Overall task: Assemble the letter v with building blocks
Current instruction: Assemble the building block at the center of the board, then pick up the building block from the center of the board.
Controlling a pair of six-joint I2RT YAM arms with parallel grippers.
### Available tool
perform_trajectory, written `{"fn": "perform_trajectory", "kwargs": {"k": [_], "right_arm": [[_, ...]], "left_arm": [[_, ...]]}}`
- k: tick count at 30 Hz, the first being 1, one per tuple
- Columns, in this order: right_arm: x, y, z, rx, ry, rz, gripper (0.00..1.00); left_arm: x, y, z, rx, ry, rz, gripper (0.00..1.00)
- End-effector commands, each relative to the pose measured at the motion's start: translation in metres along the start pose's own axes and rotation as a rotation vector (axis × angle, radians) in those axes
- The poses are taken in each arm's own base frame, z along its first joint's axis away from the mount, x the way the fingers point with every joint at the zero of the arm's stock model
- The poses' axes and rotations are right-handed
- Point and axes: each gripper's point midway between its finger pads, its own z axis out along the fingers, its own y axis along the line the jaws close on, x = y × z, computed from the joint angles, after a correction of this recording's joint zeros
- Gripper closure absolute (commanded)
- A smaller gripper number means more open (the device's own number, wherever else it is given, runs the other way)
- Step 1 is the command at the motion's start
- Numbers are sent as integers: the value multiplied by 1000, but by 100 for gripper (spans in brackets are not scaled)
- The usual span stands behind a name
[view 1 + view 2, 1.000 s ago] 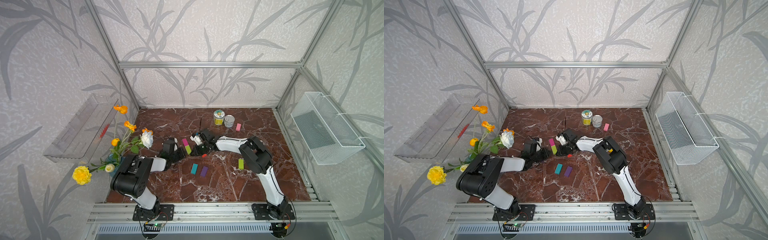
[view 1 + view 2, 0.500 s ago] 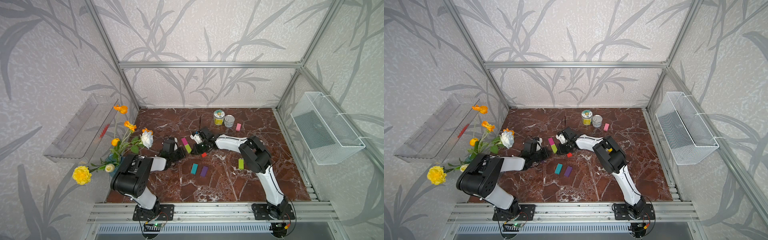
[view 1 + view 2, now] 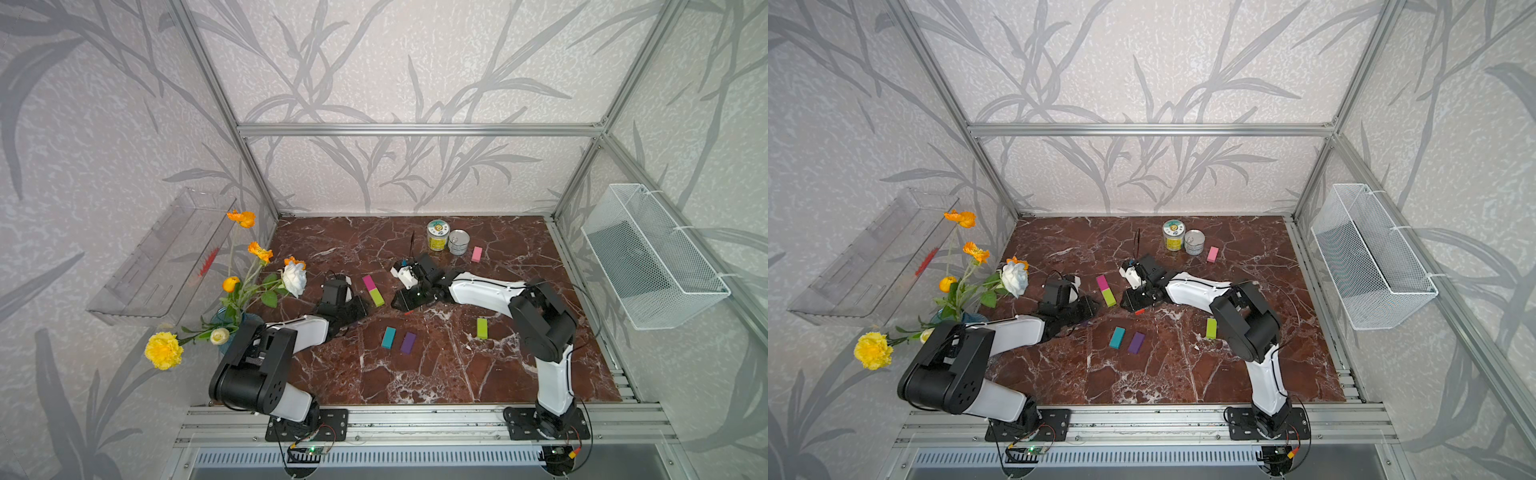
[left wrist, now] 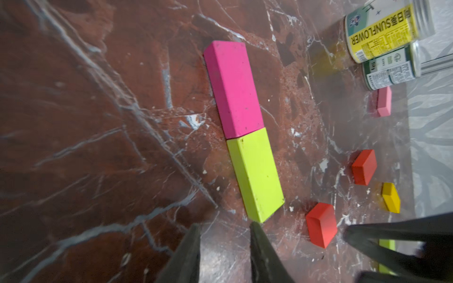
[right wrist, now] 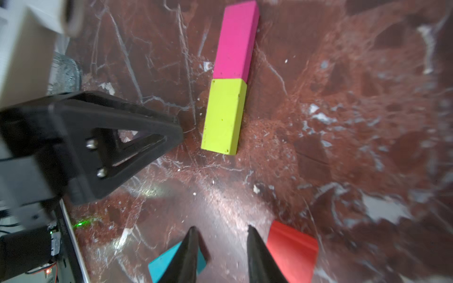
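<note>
Scanning counter [image 3: 415,374], found magenta block [image 3: 368,282] touching lime block [image 3: 377,297] at centre; left fingers [image 4: 188,254], right fingers [image 5: 257,254] alongside, part open, empty. Noted red cubes [image 4: 321,227], teal block [image 3: 388,337], purple block [image 3: 408,343] near; cans [image 3: 438,235] behind.

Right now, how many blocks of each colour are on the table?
Magenta: 1
Lime: 2
Red: 2
Teal: 1
Purple: 1
Pink: 1
Yellow: 1
Total: 9 in view
</note>
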Motion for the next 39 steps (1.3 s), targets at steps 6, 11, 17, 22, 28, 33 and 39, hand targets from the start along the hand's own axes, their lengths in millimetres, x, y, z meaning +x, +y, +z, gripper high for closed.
{"fn": "perform_trajectory", "kwargs": {"k": [6, 11, 17, 22, 28, 33, 39], "right_arm": [[12, -26, -25, 193, 29, -153, 41], [18, -37, -23, 271, 77, -213, 40], [19, -36, -14, 290, 121, -243, 42], [25, -34, -4, 281, 156, -250, 42], [29, -36, 7, 299, 191, -252, 43], [32, -39, 12, 322, 206, -256, 45], [37, -42, 17, 339, 228, -263, 48]], "left_arm": [[7, -17, -22, 13, -44, 96, 56], [5, -21, -31, 14, -71, 129, 56], [8, -21, -31, 18, -58, 143, 58], [13, -23, -28, 40, -40, 152, 59], [14, -23, -22, 47, -25, 152, 63], [17, -21, -20, 42, -14, 148, 66], [18, -20, -20, 39, -12, 149, 66]]}}
